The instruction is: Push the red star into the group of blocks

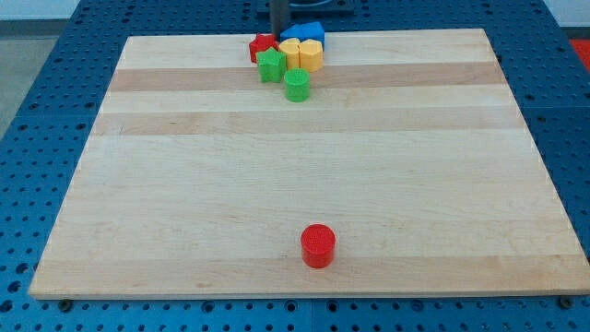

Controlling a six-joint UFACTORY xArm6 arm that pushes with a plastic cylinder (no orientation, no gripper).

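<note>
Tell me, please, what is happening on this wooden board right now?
An arm with a dark rod is pushing blocks on the board. My tip sits at the view's top, just behind the red star, which already touches a cluster: a green block, two yellow blocks, two blue blocks and a green cylinder. A red cylinder stands alone near the view's bottom.

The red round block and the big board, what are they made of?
The red round block looks like plastic: solid even colour, smooth matte sides, faint ridges on top. The board looks like light wood, since pale and darker grain strips run across it. Neither can be confirmed by look alone.
</note>
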